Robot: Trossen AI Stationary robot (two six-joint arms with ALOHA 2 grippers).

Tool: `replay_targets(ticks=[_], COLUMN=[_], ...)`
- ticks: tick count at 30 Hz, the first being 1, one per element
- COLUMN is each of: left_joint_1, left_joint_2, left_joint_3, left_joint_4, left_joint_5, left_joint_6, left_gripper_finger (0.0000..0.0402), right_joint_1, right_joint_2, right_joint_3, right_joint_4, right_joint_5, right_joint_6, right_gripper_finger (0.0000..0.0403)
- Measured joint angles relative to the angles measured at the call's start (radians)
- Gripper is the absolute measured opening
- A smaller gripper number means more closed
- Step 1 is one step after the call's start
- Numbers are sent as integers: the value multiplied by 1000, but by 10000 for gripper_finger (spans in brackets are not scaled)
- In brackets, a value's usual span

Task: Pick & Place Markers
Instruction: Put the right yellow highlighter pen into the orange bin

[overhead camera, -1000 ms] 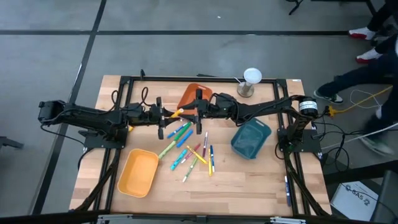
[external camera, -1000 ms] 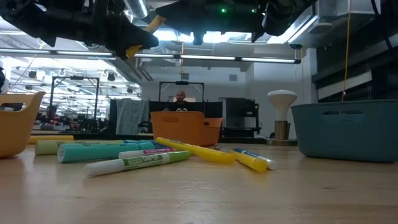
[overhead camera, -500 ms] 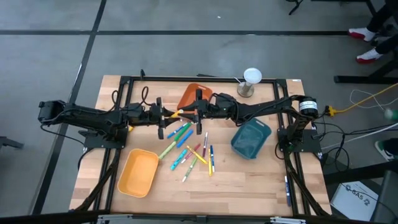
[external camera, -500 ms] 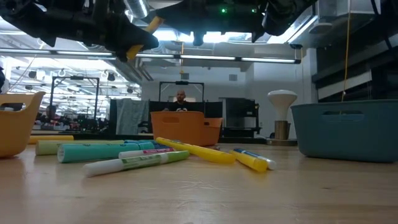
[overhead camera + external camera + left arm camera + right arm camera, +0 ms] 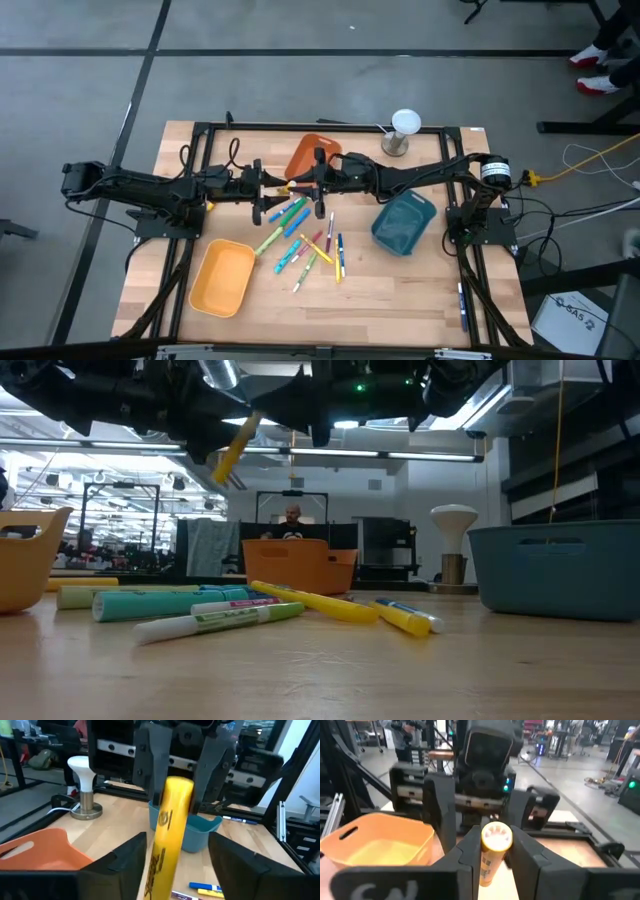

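Markers: slim plastic sticks in green, blue, yellow and pink (image 5: 215, 618) are lying scattered on the pale wood-grain tabletop (image 5: 320, 670).
Held marker: a smooth yellow cylindrical marker (image 5: 166, 835) is hanging above the pile, tilted.
Right pincer (image 5: 490, 851): pinching the yellow marker's end.
Left pincer (image 5: 177, 851): its dark fingers are standing spread, clear of the barrel.
Change: the left pincer was gripping the marker a second ago; the marker is now drooping.
Bins: a rounded orange plastic bin (image 5: 300, 565) is sitting behind.

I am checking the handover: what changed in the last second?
The left tool opened and let go of the yellow marker; the right tool now holds it, and it tilts down. The markers on the table and the three bins stayed.
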Motion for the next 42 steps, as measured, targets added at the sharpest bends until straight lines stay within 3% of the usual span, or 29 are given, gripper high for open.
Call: replay_targets(ticks=[5, 13, 19, 24, 32, 42], left_joint_1=[0, 0, -5, -8, -16, -92], left_joint_2=[-27, -59, -59, -59, -49, 21], left_joint_3=[0, 0, 0, 0, 0, 80], left_joint_4=[-2, -10, -9, -8, 4, -7], left_joint_5=[-1, -5, -5, -6, -12, -63], left_joint_6=[0, 1, 0, 2, 0, 53], left_gripper_finger=[234, 229, 230, 226, 224, 214], right_joint_1=[0, 30, 75, 88, 92, 92], right_joint_2=[0, -6, -50, -105, -167, -154], right_joint_3=[62, 132, 37, -106, -197, -277], right_joint_4=[-225, -524, -481, -335, -400, -378], right_joint_5=[2, 35, 116, 152, 314, 323], right_joint_6=[-35, -85, -62, 18, 51, 107], right_gripper_finger=[78, 78, 78, 78, 78, 78])
